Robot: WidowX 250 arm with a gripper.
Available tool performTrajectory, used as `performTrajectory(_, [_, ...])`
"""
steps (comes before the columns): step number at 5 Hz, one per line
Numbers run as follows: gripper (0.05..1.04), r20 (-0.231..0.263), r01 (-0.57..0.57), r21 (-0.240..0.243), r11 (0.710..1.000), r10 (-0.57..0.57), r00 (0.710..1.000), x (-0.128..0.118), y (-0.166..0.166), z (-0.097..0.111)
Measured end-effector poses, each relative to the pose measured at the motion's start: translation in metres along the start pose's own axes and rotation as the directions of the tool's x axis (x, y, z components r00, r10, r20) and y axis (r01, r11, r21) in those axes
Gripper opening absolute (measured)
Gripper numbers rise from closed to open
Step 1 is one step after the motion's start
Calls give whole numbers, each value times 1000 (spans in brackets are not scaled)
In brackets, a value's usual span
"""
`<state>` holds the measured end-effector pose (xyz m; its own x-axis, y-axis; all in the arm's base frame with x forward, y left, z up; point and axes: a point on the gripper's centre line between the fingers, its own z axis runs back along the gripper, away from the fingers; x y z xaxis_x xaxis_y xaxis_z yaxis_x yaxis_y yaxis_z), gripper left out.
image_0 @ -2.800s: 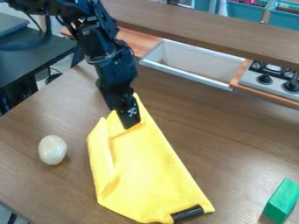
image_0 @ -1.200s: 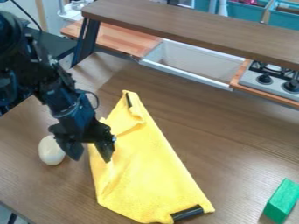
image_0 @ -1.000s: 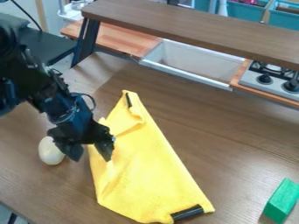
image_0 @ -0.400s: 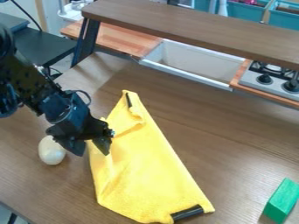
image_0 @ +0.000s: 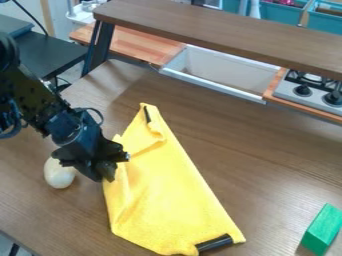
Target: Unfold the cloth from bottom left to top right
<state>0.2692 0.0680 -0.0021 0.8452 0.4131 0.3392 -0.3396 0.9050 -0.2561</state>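
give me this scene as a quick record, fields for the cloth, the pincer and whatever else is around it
cloth: yellow cloth, narrow toward the top, wide toward the bottom, creased and doubled over in places
cloth detail: black strip at its lower right corner
pincer: black pincer at the cloth's left edge
surface: brown wooden table
left of cloth: white egg, partly behind the pincer
lower right: green block
behind: white basin, stove, wooden shelf
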Motion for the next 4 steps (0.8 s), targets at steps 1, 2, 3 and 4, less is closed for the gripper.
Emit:
performTrajectory(1, [611,-12,-5,3,1000,5,1000,-3,1,-3])
performTrajectory(2, [899,-13,-13,2,1000,14,1000,-3,3,-5])
performTrajectory(3, [1008,-10,-18,4,1000,18,1000,-3,4,-5])
performTrajectory(4, [955,-16,-30,11,1000,30,999,-5,6,-10])
